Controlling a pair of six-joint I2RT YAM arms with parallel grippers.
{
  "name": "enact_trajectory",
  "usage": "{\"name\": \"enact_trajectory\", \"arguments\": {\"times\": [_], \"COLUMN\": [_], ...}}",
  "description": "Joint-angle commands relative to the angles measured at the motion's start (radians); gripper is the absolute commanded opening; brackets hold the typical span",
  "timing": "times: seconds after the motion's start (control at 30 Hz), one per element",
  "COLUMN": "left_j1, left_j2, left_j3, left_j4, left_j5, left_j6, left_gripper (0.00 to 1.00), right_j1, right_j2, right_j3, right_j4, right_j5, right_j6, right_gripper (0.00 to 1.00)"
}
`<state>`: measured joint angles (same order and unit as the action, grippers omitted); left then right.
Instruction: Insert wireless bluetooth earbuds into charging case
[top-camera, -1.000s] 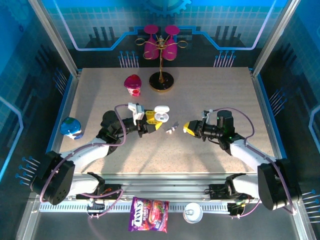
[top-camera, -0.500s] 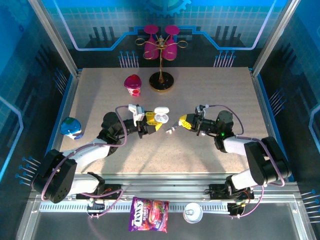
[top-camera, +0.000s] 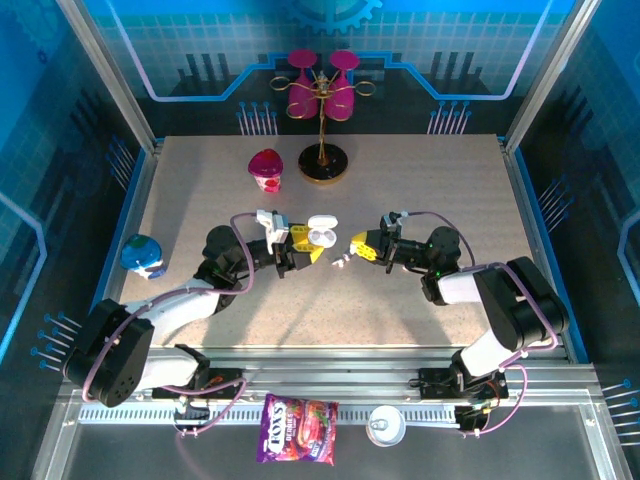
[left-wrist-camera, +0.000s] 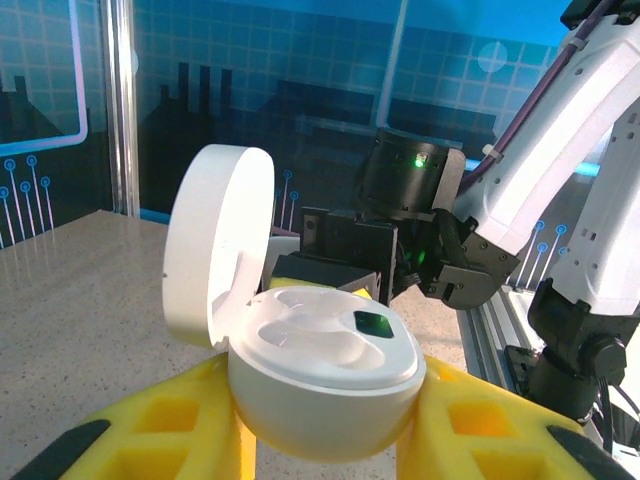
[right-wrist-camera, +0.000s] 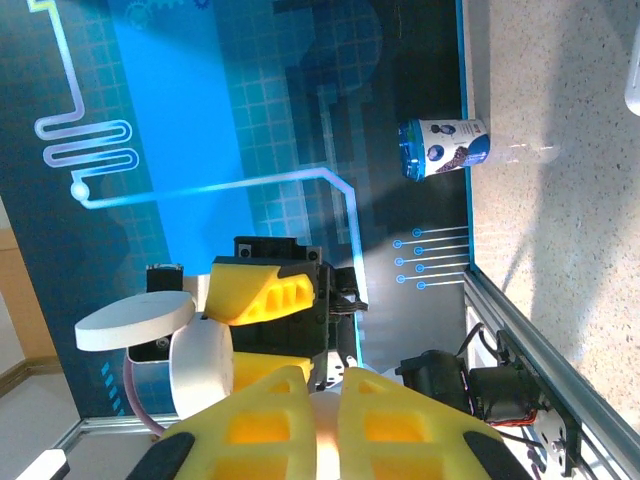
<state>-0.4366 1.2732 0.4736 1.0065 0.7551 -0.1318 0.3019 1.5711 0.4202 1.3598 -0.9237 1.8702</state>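
ok so the left gripper is clamped on the charging case, yellow fingers hugging both sides of the base; lid is flipped up and the case is held well above the table; from the left wrist cam both moulded wells look like bare white plastic, with a tiny green spot near the rim; the earbuds are lying loose on the table, between the two grippers, below the case; right gripper is pinched fully closed right beside them; there's a pale sliver between its tips, can't tell if it's a bud; the pink cup and blue cup sit well apart, contents not visible
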Motion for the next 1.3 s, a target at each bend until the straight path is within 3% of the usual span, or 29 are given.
{"name": "enact_trajectory", "arguments": {"times": [0.0,0.17,0.47,0.73,1.27], "left_j1": [0.006,0.006,0.006,0.006,0.004], "left_j2": [-0.031,-0.033,-0.017,-0.003,-0.020], "left_j3": [-0.016,-0.013,-0.006,0.014,0.024], "left_j4": [0.010,-0.011,-0.024,-0.032,-0.020], "left_j5": [-0.004,-0.005,-0.020,-0.010,0.022], "left_j6": [0.014,0.005,-0.029,-0.072,-0.129], "left_gripper": [0.29,0.29,0.28,0.29,0.28], "right_j1": [0.011,0.013,0.027,0.102,0.185], "right_j2": [-0.016,-0.086,-0.266,-0.353,-0.310], "right_j3": [0.004,0.036,0.157,0.345,0.423], "right_j4": [0.006,-0.131,-0.551,-0.933,-1.023], "right_j5": [0.005,-0.001,-0.018,0.014,0.070], "right_j6": [-0.010,-0.074,-0.315,-0.691,-0.828], "right_gripper": [0.08,0.08,0.07,0.08,0.08]}}
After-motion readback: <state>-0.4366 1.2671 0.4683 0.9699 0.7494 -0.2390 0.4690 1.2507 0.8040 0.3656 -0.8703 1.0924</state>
